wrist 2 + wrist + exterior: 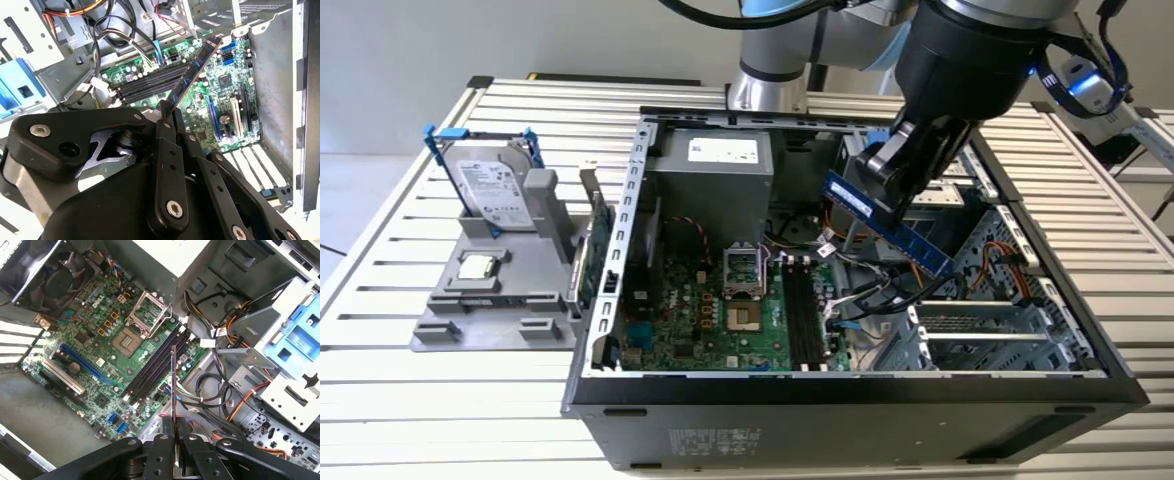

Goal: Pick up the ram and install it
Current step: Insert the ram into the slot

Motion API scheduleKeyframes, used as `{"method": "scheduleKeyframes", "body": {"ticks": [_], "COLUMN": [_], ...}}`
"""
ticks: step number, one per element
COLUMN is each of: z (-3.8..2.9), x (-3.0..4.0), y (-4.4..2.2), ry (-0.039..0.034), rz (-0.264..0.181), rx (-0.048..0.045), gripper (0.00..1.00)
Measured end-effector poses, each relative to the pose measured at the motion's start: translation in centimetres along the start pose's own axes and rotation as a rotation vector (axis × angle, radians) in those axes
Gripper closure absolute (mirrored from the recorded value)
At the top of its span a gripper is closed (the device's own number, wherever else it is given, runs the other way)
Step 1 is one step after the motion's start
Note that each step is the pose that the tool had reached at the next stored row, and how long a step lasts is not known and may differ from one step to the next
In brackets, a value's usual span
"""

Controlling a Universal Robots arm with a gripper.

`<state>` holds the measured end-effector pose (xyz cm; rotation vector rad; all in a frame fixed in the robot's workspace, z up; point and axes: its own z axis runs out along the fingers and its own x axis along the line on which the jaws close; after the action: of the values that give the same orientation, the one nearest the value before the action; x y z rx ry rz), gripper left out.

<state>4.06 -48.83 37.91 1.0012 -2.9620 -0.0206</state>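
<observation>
Item: ram [891, 225]. The gripper [878, 185] is pinching it near the middle, fingers pressing on both flat faces. The stick is hanging tilted above the motherboard's black slots [803, 312], a little aside and touching none of them. Pickup is looking done; seating in a slot is not yet done.

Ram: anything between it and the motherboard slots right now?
Nothing visible. The hand holds the ram in the air over the open case, and the black slots look empty and uncovered. Loose cables lie beside the slots on the exterior view's right, not across them.
</observation>
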Motion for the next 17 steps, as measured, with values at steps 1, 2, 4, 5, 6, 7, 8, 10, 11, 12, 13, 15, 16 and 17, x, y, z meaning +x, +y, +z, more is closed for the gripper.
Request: {"method": "scheduleKeyframes", "body": {"ticks": [1,2,4,5,6,7,8,10,11,12,13,15,16,17], "z": [0.00,0.00,0.00,0.00,0.00,0.00,0.00,0.00,0.00,0.00,0.00,0.00,0.00,0.00], "x": [0.00,0.00,0.00,0.00,0.00,0.00,0.00,0.01,0.01,0.01,0.00,0.00,0.00,0.00], "y": [0.00,0.00,0.00,0.00,0.00,0.00,0.00,0.01,0.01,0.00,0.00,0.00,0.00,0.00], "ry": [-0.0001,-0.0002,-0.0003,-0.0005,-0.0006,-0.0006,-0.0007,-0.0009,-0.0010,-0.0011,-0.0011,-0.0013,-0.0014,-0.0015], "rz": [0.005,0.010,0.020,0.025,0.030,0.036,0.041,0.051,0.056,0.061,0.066,0.076,0.081,0.086], "rx": [0.0000,-0.0001,-0.0001,-0.0002,-0.0003,-0.0003,-0.0004,-0.0005,-0.0006,-0.0006,-0.0006,-0.0007,-0.0008,-0.0008], "gripper": [1.00,1.00,1.00,1.00,1.00,1.00,1.00,1.00,1.00,1.00,1.00,1.00,1.00,1.00]}}
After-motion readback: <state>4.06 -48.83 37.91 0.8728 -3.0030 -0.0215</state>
